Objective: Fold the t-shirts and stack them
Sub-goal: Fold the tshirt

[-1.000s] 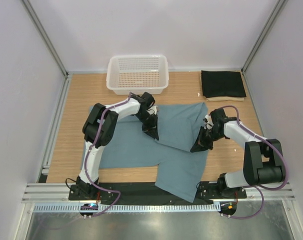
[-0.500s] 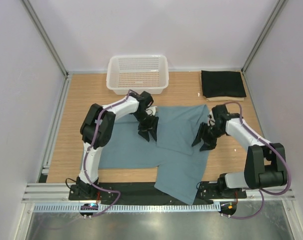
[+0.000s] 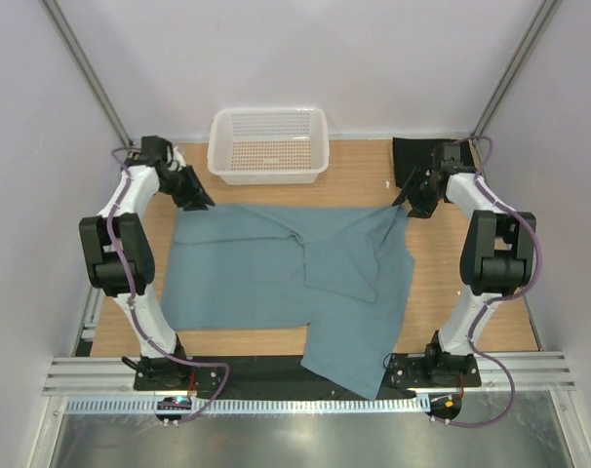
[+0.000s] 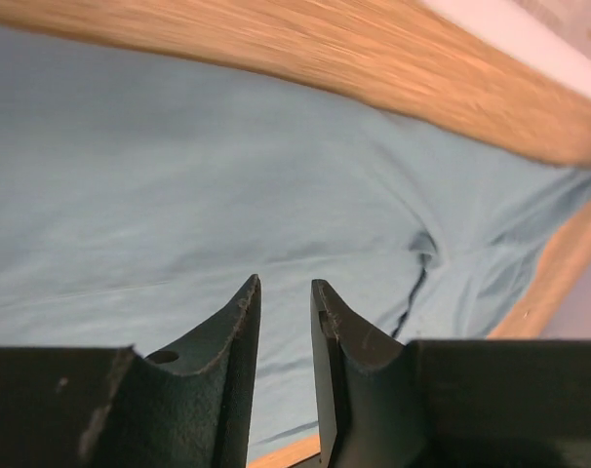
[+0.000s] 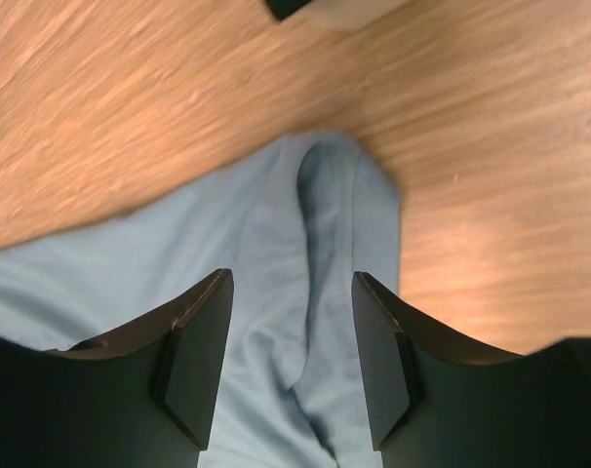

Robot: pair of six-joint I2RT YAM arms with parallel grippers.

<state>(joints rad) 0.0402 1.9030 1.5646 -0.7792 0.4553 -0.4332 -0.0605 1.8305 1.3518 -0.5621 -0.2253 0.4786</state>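
Plain pale walls [image 3: 374,58] enclose a light wooden desk [image 3: 354,175]. Aluminium posts [image 3: 84,68] rise at the back corners, and metal rails [image 3: 91,372] run along the near edge.

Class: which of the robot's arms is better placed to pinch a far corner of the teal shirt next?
Probably right: the right gripper stands open astride a corner of the teal shirt; the left gripper, barely open, faces flat cloth.

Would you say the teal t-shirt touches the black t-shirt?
Apart: right wrist view shows bare wood between the teal t-shirt and the black t-shirt.
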